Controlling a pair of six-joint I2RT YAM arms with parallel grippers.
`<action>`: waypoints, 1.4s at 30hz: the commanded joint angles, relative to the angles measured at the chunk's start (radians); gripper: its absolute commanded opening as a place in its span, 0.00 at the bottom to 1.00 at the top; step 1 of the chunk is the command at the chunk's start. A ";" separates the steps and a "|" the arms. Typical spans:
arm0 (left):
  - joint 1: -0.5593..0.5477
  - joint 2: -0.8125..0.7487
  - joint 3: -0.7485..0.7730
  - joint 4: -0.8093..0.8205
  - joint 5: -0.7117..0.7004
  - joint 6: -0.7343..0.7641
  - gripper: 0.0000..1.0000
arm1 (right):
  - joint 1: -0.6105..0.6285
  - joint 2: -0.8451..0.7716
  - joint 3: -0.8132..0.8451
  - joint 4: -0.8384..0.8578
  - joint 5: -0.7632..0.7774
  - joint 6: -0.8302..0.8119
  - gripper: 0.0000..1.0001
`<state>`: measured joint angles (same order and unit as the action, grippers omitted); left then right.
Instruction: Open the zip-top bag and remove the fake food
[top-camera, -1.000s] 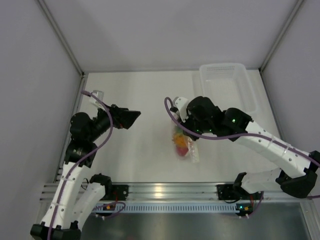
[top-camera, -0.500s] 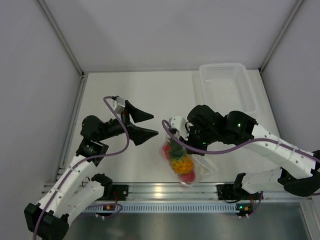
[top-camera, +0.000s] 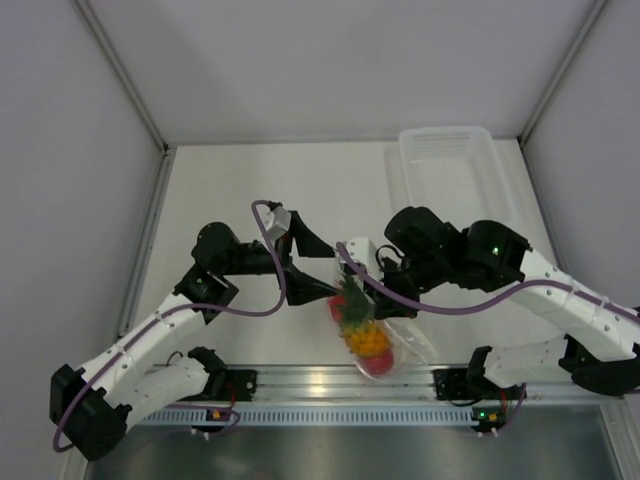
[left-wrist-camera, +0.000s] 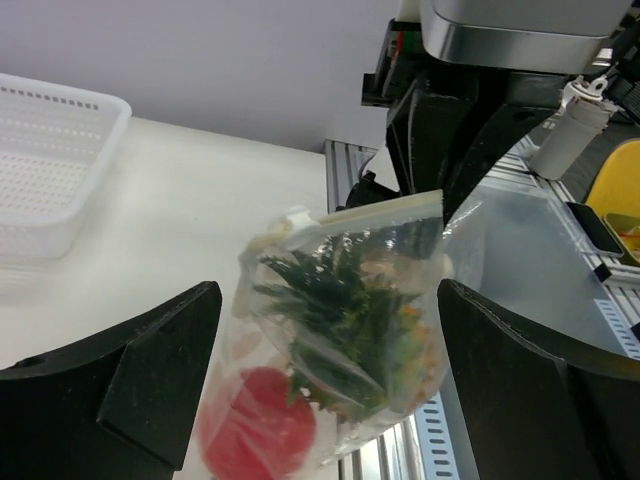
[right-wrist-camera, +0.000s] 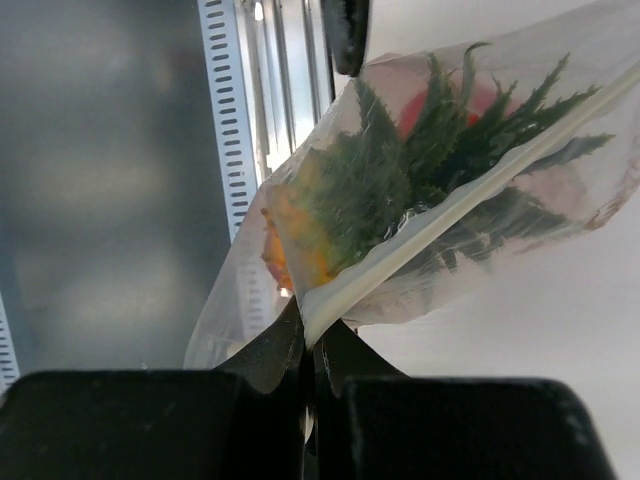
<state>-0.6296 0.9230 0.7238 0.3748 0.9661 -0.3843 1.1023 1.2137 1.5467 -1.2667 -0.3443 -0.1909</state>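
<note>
Our right jaws pinched the zip-top bag (left-wrist-camera: 350, 300) by its strip, dangling it. Left jaws gaped empty at its mouth, ready to pull.

Bright even light, soft shadows, blurred foregrounds

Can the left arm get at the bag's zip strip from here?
Probably yes: the left gripper is open, the zip-top bag hangs unobstructed right before its jaws, and the right gripper pinches only one corner.
</note>
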 joint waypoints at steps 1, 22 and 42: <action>-0.004 0.004 0.051 0.081 -0.030 0.059 0.95 | 0.022 -0.026 0.059 -0.003 -0.061 -0.021 0.00; -0.067 -0.024 0.117 0.079 0.052 0.076 0.98 | 0.060 -0.023 0.102 0.010 -0.213 -0.042 0.00; -0.090 -0.127 0.091 0.079 0.057 0.067 0.41 | 0.076 -0.085 0.078 0.082 -0.248 -0.053 0.00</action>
<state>-0.7132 0.8257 0.8047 0.3988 1.0130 -0.3294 1.1625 1.1793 1.6165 -1.2690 -0.5785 -0.2245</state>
